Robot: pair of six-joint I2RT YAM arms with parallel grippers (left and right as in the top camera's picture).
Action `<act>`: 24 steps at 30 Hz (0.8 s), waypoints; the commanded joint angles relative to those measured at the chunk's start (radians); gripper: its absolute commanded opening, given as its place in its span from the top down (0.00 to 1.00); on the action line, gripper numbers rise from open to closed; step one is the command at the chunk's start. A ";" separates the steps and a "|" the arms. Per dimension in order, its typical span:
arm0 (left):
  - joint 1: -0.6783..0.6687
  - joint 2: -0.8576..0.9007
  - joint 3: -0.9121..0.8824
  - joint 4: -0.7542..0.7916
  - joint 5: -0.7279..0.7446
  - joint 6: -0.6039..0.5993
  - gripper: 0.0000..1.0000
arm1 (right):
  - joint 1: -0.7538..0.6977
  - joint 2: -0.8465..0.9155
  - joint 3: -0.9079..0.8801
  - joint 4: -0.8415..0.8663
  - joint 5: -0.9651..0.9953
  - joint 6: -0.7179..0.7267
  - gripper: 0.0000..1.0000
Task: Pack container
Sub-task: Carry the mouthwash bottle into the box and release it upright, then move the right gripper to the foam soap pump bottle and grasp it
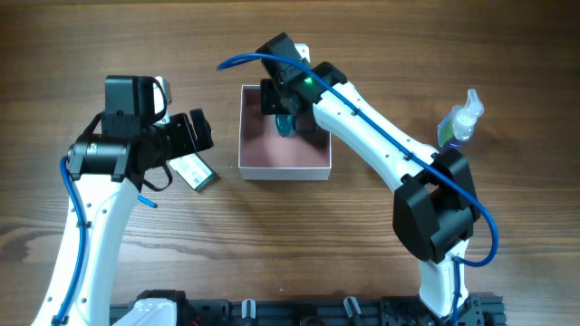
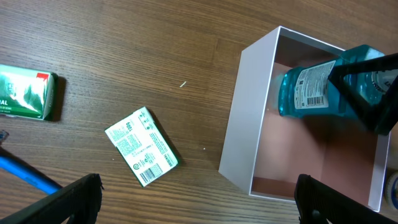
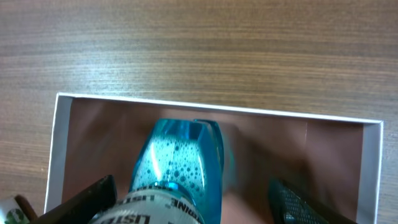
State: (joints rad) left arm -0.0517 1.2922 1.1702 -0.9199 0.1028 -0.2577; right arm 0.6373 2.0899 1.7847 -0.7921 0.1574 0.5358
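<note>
Overhead first: the container [image 1: 313, 165] sits mid-table, a bit toward the far edge. The right gripper [image 1: 288, 110] is down inside it, right over a teal bottle [image 1: 288, 125]. The left gripper [image 1: 201, 134] hangs over the left half of the table, with a white-green packet [image 1: 194, 171] just beside it. A spray bottle [image 1: 460, 119] stands toward the right edge, well apart from the box.

Left wrist view: the left gripper [image 2: 198, 186] has its jaws spread wide with nothing between them. The printed packet lies flat on the wood near the container's [image 2: 239, 118] white wall. A green packet [image 2: 28, 94] lies further off. The teal bottle [image 2: 314, 87] lies tilted inside the box, up against one wall, with the right arm's dark finger crossing in front of it.

Right wrist view: the bottle [image 3: 180, 162] is over the pink floor of the container [image 3: 205, 109], slightly blurred. The right gripper's [image 3: 194, 199] jaws look wide apart, and one finger [image 3: 298, 200] is clearly off the bottle, so no clamp on it.
</note>
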 commanded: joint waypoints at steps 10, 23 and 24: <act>-0.005 0.005 0.019 0.002 0.012 -0.013 0.00 | 0.011 -0.080 0.018 -0.090 -0.008 -0.013 0.16; -0.005 0.005 0.018 0.002 0.012 -0.013 0.00 | -0.029 -0.437 0.018 -0.302 0.079 -0.065 0.05; -0.005 0.005 0.018 0.002 0.012 -0.013 0.00 | -0.052 -0.470 0.018 -0.319 0.087 -0.065 0.03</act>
State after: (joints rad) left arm -0.0517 1.2922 1.1702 -0.9199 0.1028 -0.2577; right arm 0.6365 1.7199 1.7851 -1.0779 0.1772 0.4908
